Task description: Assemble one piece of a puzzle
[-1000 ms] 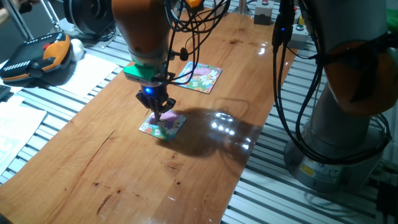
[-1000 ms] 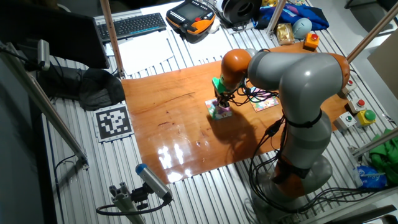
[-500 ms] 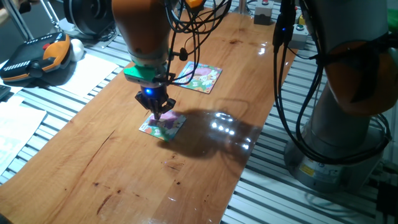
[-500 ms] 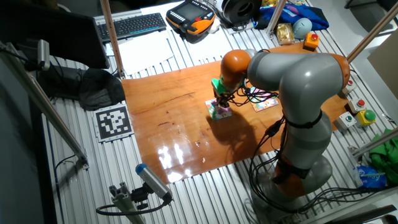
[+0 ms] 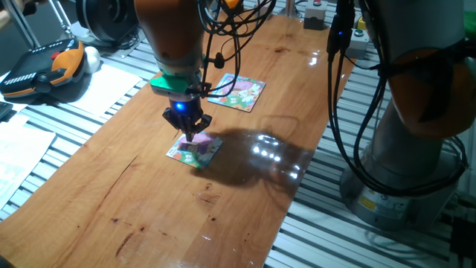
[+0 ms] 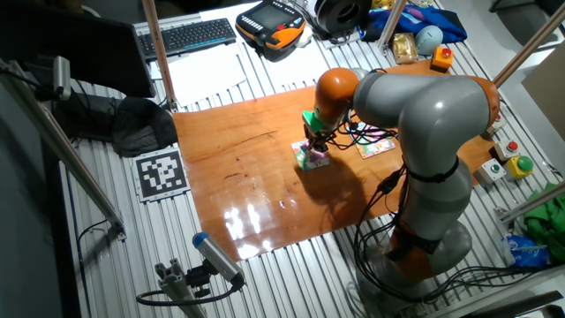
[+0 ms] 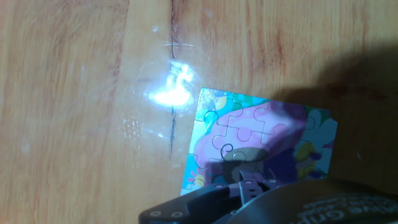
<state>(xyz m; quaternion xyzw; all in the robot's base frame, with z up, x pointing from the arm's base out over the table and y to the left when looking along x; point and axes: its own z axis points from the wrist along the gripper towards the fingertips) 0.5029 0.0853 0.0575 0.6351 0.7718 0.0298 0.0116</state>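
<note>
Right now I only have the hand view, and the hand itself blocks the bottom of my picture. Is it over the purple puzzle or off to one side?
Observer: In one fixed view the hand points straight down over the puzzle, with its fingertips low above the puzzle's far part.
Operator: Is anything else lying near it?
Observer: Yes. A second puzzle with a light-blue border lies farther along the table, well apart from the hand.
Operator: Can you see the piece in the fingers?
Observer: No. The fingertips look drawn close together, but whether there is a piece between them is too small a detail to make out in either fixed view.
</note>
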